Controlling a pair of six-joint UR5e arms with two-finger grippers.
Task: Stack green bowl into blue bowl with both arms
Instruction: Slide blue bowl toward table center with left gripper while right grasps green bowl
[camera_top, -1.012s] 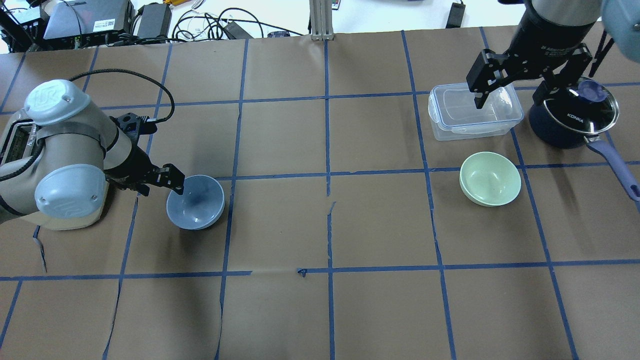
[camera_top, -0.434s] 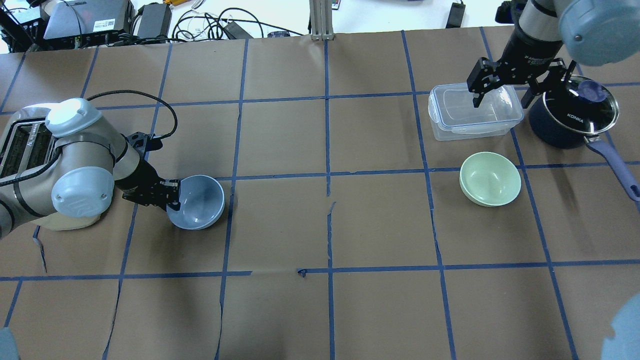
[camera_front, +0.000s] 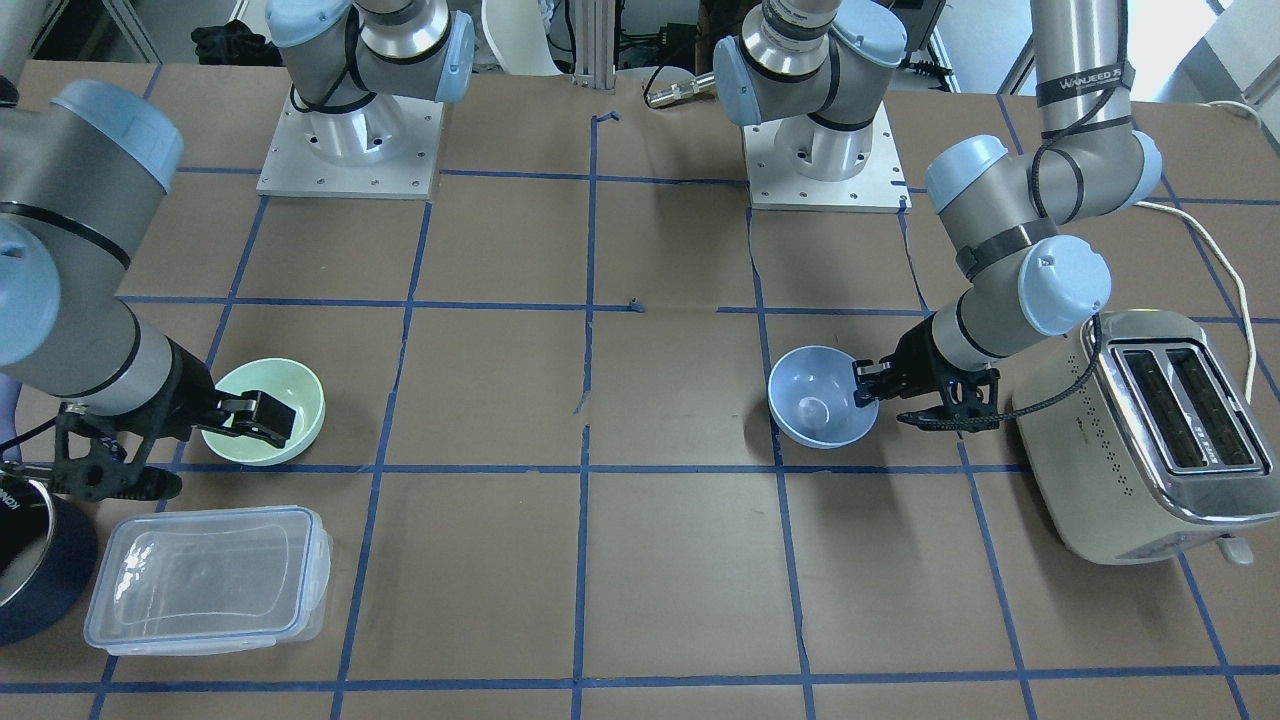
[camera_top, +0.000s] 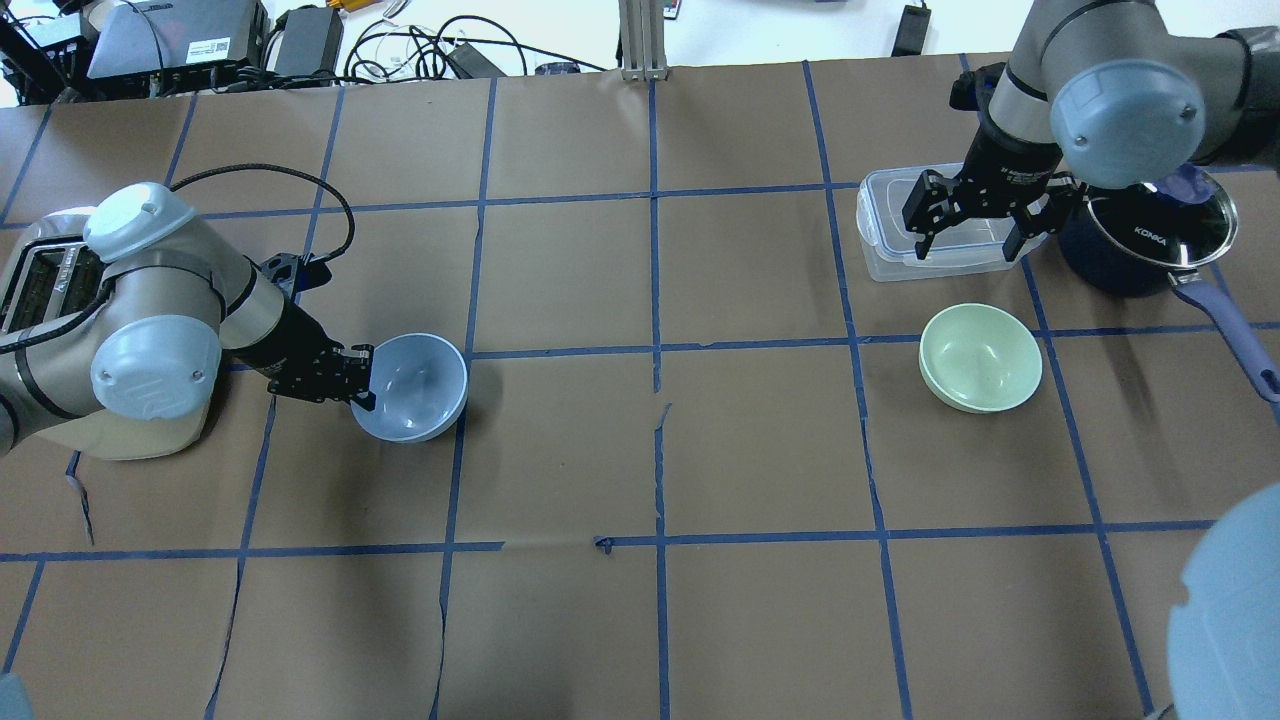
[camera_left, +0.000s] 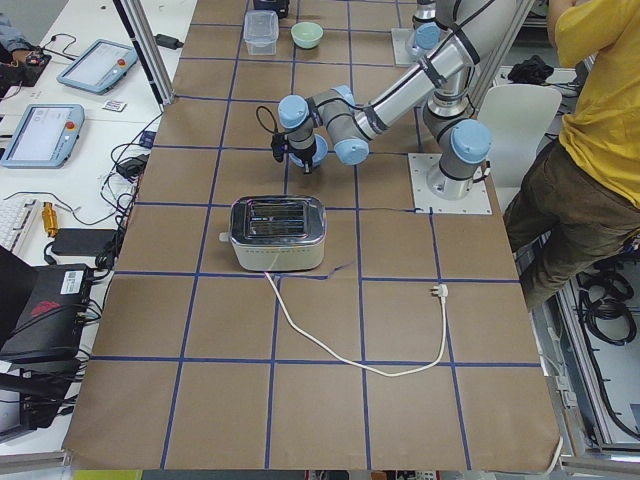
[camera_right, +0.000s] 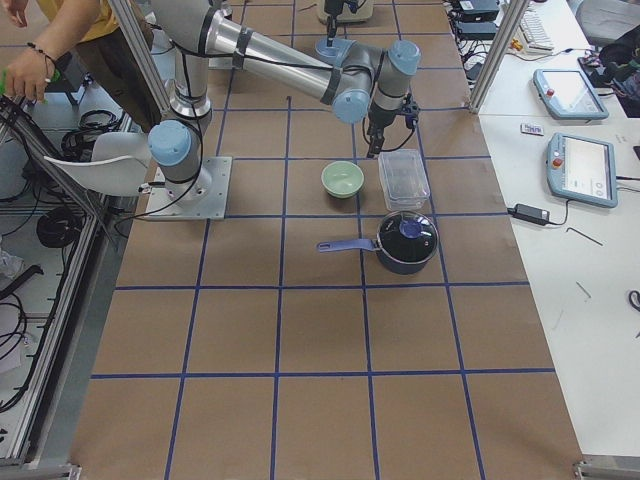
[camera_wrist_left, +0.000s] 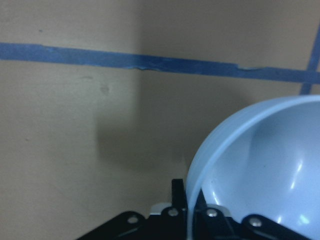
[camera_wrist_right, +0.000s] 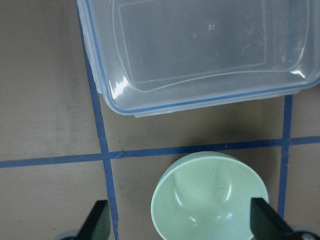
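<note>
The right gripper (camera_top: 968, 240) has dropped, jaws wide, towards the empty green bowl, near the empty clear container (camera_top: 885, 262) on the table, while the left gripper (camera_top: 363, 377), clamped on the rim of the blue bowl (camera_top: 418, 385), has nudged it centreward

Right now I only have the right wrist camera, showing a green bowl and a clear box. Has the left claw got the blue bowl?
Observer: Yes. The left claw is shut on the blue bowl's rim, one finger inside and one outside.
Operator: Where is it relative to the green one?
Observer: On the opposite half of the table. The green bowl is on the robot's right, the blue bowl on its left.
Operator: Anything past the box?
Observer: A dark lidded saucepan stands beside the box, on its outer side.
</note>
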